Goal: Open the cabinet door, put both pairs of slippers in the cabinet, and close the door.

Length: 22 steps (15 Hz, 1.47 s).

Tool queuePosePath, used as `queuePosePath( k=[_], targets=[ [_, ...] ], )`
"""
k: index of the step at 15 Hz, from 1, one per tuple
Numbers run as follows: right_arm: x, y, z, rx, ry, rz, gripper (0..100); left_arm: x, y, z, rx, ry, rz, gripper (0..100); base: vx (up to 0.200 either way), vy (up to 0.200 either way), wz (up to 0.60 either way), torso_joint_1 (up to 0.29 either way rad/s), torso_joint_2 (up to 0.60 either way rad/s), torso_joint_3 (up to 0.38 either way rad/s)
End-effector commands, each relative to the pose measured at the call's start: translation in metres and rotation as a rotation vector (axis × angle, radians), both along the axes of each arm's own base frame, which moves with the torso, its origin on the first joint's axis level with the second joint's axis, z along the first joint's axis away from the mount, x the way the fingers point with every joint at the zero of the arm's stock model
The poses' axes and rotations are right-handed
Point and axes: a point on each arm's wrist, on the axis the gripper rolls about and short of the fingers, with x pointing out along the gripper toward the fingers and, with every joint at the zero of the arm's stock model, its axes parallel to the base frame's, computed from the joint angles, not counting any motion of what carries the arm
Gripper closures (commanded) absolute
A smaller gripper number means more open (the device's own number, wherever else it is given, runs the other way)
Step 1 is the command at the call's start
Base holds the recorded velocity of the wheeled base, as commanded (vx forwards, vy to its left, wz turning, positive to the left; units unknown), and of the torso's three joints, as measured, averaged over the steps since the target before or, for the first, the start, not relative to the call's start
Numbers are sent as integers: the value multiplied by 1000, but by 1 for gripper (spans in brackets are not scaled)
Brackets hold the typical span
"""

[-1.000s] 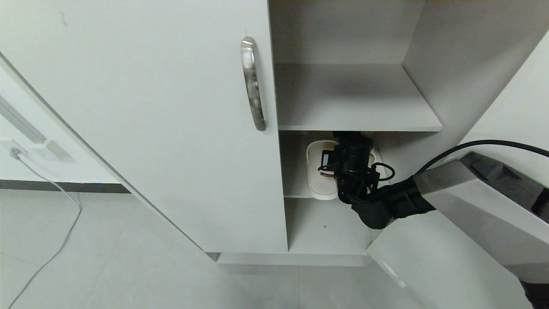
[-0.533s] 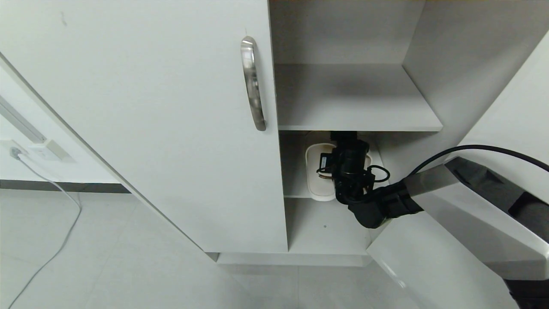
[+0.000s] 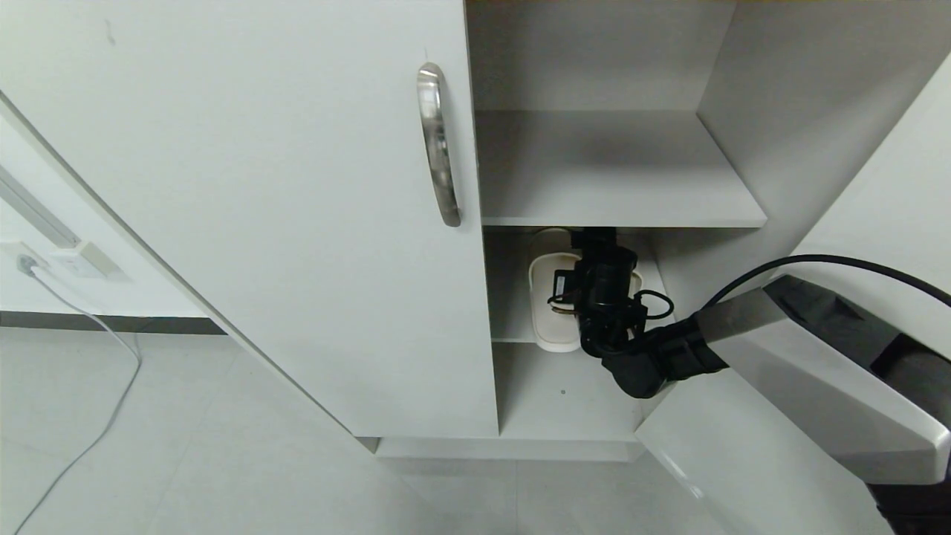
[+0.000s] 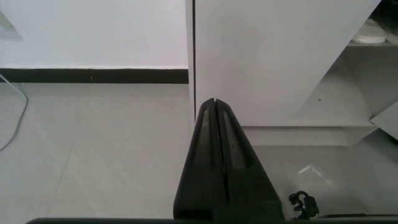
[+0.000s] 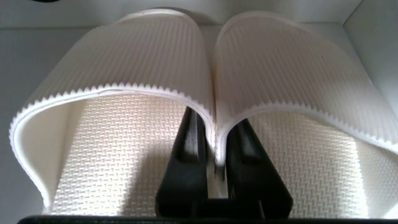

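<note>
A pair of white ribbed slippers (image 5: 143, 74) lies side by side on the cabinet's middle shelf (image 3: 511, 312), under the upper shelf (image 3: 609, 171). My right gripper (image 5: 214, 134) is shut on the two inner strap edges where the slippers meet. In the head view the right gripper (image 3: 594, 241) reaches into that shelf, and the slippers (image 3: 546, 316) show white to its left. The left gripper (image 4: 215, 107) is shut on nothing, low over the floor in front of the cabinet. A white slipper edge (image 4: 373, 34) shows on the shelf in the left wrist view.
The cabinet's left door (image 3: 260, 186) with its metal handle (image 3: 438, 145) is closed. The right door (image 3: 743, 461) stands open beside my right arm. The bottom compartment (image 3: 557, 394) is bare. A wall socket and cable (image 3: 74, 260) are at far left above tiled floor.
My right arm has moved a little lower over the middle shelf, carrying the slippers down. The left gripper's earlier position is not shown.
</note>
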Motion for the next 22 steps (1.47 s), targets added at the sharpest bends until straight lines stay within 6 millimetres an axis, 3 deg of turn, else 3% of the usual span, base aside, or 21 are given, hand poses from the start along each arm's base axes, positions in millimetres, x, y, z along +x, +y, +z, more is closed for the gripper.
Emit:
queuePosePath(
  k=[1,3,4,7,9,10,13,18,22],
  targets=[
    [0,1,-2,-2,4,2,100,0,0,0,0,1,0,100,0,0,0,0,0,0],
    [0,1,-2,-2,4,2,100,0,0,0,0,1,0,100,0,0,0,0,0,0],
    [0,1,-2,-2,4,2,0,0,0,0,0,1,0,100,0,0,0,0,0,0],
    [-3,-1,-5,-12,18,2,0,0,0,0,0,1,2,100,0,0,0,0,0,0],
    [-22,-5,-2,-24,40,15,0,0,0,0,0,1,2,100,0,0,0,0,0,0],
    [-22,-5,-2,-24,40,15,0,0,0,0,0,1,2,100,0,0,0,0,0,0],
    [-74,-13,12,-13,25,60,0,0,0,0,0,1,2,100,0,0,0,0,0,0],
    [-151,-20,4,-20,14,127,0,0,0,0,1,1,0,100,0,0,0,0,0,0],
    [-159,-22,2,-29,28,132,0,0,0,0,2,1,-1,100,0,0,0,0,0,0]
  ],
)
